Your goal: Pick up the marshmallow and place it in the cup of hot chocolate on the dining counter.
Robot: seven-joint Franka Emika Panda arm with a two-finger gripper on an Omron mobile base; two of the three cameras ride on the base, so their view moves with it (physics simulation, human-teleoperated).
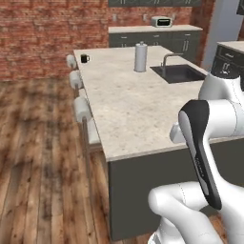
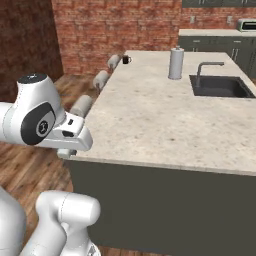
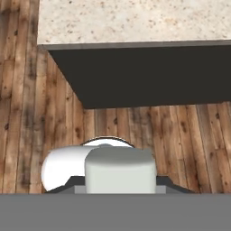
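Slippage during the long carry could drop the marshmallow (image 3: pixel 120 168), clamped in the gripper (image 3: pixel 120 187) above bare floor, since the cup (image 1: pixel 85 58) stands far ahead across the counter (image 1: pixel 125 107).

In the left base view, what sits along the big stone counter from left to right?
Cup of hot chocolate → tall pale cylinder → faucet → sink, all on the dining counter.

The cup of hot chocolate (image 1: pixel 85 58), small and nearly black with a side handle, stands upright at the far left corner of the worktop (image 1: pixel 128 109). That worktop is a large beige speckled slab. The pale, soft-edged marshmallow (image 3: pixel 121 170) sits low in the hand view, above the wooden floor.
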